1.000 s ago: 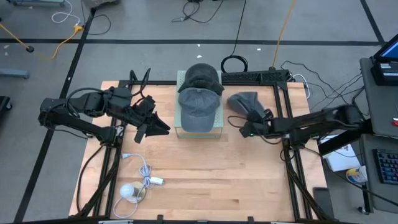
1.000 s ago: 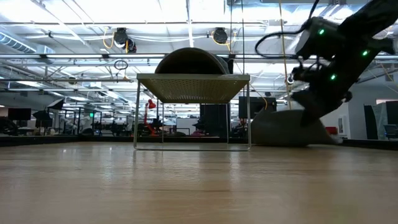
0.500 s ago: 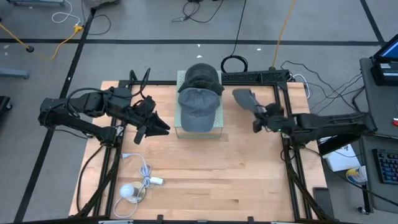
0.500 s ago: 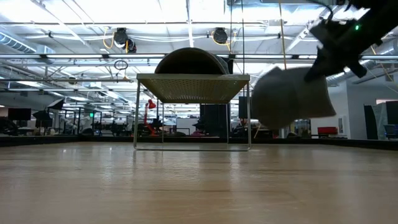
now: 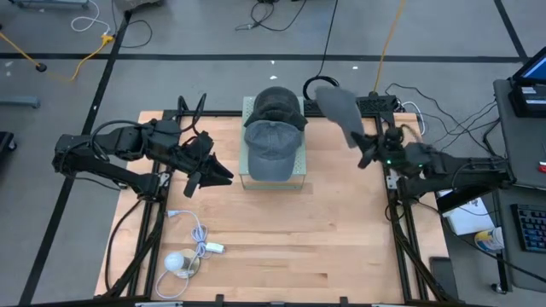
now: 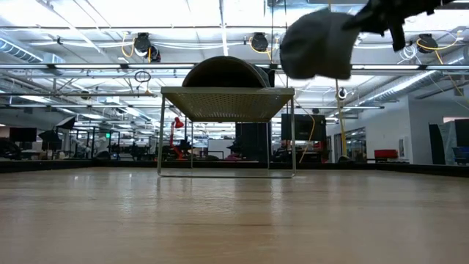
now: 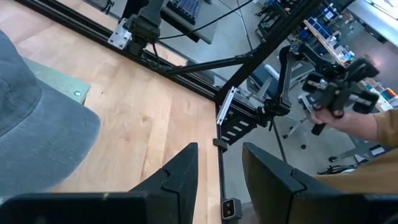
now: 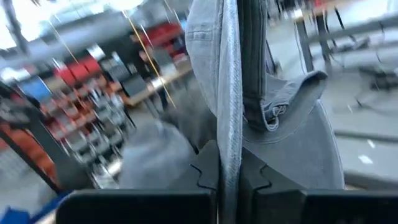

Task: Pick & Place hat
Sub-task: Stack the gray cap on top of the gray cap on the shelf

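Observation:
A light wire stand (image 5: 297, 173) sits at the table's far middle. A grey-blue cap (image 5: 271, 147) and a dark cap (image 5: 278, 103) lie on top of it; the low view shows the dark cap's dome (image 6: 223, 72) above the stand (image 6: 227, 95). A third grey hat (image 5: 335, 105) hangs in the air right of the stand, with my right gripper (image 5: 365, 147) shut on it. In the low view this hat (image 6: 316, 45) is higher than the stand top. My left gripper (image 5: 215, 176) waits open left of the stand, its fingers (image 7: 184, 171) apart with nothing between them. My right gripper pinches a thin stitched edge of the grey hat (image 8: 231, 118) between its two fingers (image 8: 208, 165). The fingers lie about level and reach in from the table's right side. The hat is lifted clear of the table, its crown (image 8: 292, 146) bulging beyond the fingers.
A white cable with a round white piece (image 5: 181, 261) lies at the table's near left. Black frame rails (image 5: 394, 205) run along the right edge, and cables lie past the far edge. A person's hand with a control handle (image 7: 348, 102) shows beyond the table.
My right gripper has risen from the table and drawn back toward the right and far edges, tipping from slanting down to about level. It has stayed shut on the grey hat, which was resting on the table and now hangs clear, higher than the stand.

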You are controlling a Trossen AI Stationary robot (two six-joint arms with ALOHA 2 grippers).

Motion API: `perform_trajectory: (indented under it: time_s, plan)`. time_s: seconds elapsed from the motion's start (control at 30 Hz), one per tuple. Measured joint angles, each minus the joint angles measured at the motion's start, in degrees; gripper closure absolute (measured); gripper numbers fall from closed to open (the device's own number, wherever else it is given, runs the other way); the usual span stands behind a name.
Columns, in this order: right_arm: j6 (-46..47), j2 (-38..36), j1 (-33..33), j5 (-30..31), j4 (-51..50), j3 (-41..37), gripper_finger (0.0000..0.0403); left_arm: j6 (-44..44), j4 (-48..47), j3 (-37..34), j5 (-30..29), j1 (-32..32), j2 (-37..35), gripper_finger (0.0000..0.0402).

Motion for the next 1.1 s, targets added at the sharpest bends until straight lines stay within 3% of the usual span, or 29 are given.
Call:
perform_trajectory:
  time_s: [0.37,0.63,0.83,0.97,1.1]
  plan:
    - [-11.6,-0.1,1.6,-2.4,20.8,0.0,0.0399,-0.2,0.4,0.0,0.1,0.0,0.0,0.0275]
    - [-14.3,-0.1,1.8,-16.3,23.6,0.0,0.0399,4.5,5.3,0.0,-0.2,0.0,0.0,0.0275]
    - [-10.9,-0.1,1.8,-25.5,23.7,0.0,0.0398,6.6,10.6,0.0,-1.2,0.0,0.0,0.0275]
    - [-7.3,-0.1,1.8,-28.8,25.3,0.0,0.0398,8.7,14.4,0.0,-4.2,0.1,0.0,0.0268]
    - [-6.2,-0.1,1.8,-30.6,27.3,0.0,0.0399,11.4,18.0,0.0,-4.6,0.5,0.0,0.0234]
